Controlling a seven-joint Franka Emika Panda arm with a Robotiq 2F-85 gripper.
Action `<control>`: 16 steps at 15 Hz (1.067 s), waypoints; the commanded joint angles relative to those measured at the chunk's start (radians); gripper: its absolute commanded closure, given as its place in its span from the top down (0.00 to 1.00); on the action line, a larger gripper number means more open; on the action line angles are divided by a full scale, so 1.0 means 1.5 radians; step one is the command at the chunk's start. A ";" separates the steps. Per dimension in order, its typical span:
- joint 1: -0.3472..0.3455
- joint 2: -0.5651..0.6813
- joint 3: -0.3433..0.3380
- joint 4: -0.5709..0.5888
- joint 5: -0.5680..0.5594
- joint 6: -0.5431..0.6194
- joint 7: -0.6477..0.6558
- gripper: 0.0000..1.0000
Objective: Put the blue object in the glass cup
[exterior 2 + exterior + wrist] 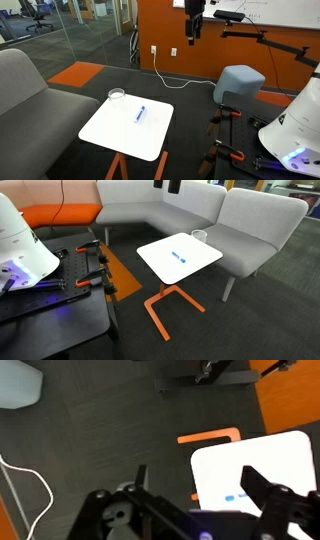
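The blue object lies flat near the middle of the small white table; it also shows in an exterior view and in the wrist view. The glass cup stands upright at the table's corner by the sofa, also seen in an exterior view; it is out of the wrist view. My gripper hangs high above the floor, well away from the table, and only its tip shows in an exterior view. In the wrist view my gripper is open and empty.
A grey sofa wraps behind the table. The table stands on orange legs. A grey pouf and a white cable lie on the dark carpet. A black bench with clamps holds the robot base.
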 commanded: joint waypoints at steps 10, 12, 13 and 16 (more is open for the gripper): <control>-0.003 0.000 0.003 0.001 0.001 -0.001 0.000 1.00; -0.003 0.000 0.003 0.001 0.001 -0.001 0.000 1.00; -0.003 0.000 0.003 0.001 0.001 -0.001 0.000 1.00; 0.001 0.012 0.006 0.003 0.003 0.009 -0.005 1.00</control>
